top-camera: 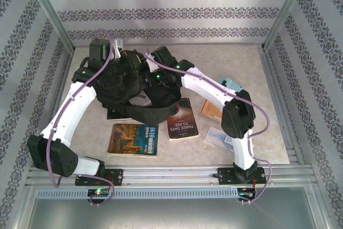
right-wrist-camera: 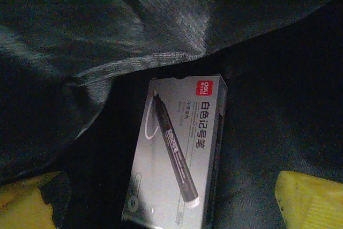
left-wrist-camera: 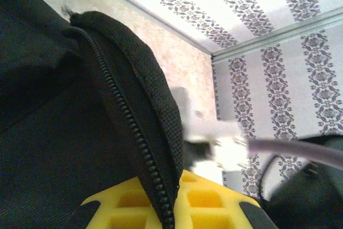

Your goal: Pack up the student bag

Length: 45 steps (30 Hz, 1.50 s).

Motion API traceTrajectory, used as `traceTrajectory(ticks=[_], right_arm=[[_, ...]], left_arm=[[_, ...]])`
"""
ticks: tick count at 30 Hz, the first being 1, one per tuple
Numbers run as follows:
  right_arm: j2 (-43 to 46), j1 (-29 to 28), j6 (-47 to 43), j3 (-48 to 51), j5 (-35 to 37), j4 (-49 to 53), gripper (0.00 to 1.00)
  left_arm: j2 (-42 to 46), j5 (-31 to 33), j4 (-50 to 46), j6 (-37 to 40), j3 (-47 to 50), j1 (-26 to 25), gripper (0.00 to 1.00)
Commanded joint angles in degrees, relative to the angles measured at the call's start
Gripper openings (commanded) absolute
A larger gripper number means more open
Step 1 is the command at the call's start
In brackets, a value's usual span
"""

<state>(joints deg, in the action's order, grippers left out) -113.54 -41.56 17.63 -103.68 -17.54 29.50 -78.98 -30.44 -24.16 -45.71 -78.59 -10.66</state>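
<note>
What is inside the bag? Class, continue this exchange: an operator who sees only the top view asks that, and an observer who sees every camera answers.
Observer: A marker box lies flat inside the bag, on the dark lining.
Operator: Is the right gripper holding it?
Observer: No. The right gripper hangs over the box with its jaws wide open, one on each side, neither touching it.
</note>
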Motion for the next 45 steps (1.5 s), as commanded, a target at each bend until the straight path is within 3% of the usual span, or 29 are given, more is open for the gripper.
traceTrajectory(ticks=[1,8,12,14,16,19,22,28,36,41,45], right_arm=[[9.49,1.2,-1.36,5.96,-1.03,-8.4,0.98],[21.98,3.83,-1.05,18.43,9.98,-11.88,0.98],[21.63,7.72,1.94,18.91,12.54,-7.24,0.95],[19.62,9.93,3.04,17.87,10.65,-4.64,0.92],[17.27,11.09,3.99,16.4,13.22,-1.87,0.9],[11.38,13.43,9.56,9.95,19.0,7.44,0.94],[4.88,17.28,13.7,5.11,18.41,12.86,0.98],[-11.06,19.28,4.39,-11.54,25.51,22.9,0.98],[-24.07,24.01,0.87,-25.21,17.1,27.47,0.98],[-27.37,24.96,-3.9,-26.69,21.08,29.66,0.98],[-28.43,25.19,-6.55,-25.49,17.38,29.05,0.98]], left_arm=[[3.37,-0.62,6.89,0.42,1.78,2.51,0.0],[3.96,-1.94,10.5,-0.08,7.38,3.74,0.0],[4.34,-1.92,11.95,0.75,11.42,3.56,0.0],[3.78,-2.76,13.38,0.63,13.38,3.17,0.0],[3.15,-3.33,14.03,1.42,14.89,2.35,0.0],[2.52,-3.68,14.91,3.08,17.25,1.02,0.0],[2.02,-4.52,16.47,4.94,19.6,0.15,0.0],[2.35,-3.48,19.13,7.78,23.41,-0.76,0.0],[0.76,-5.99,22.32,8.06,24.87,-0.8,0.0],[-0.08,-8.5,24.93,7.4,25.4,-0.7,0.0],[-0.64,-9.61,25.9,7.04,25.41,-0.66,0.0]])
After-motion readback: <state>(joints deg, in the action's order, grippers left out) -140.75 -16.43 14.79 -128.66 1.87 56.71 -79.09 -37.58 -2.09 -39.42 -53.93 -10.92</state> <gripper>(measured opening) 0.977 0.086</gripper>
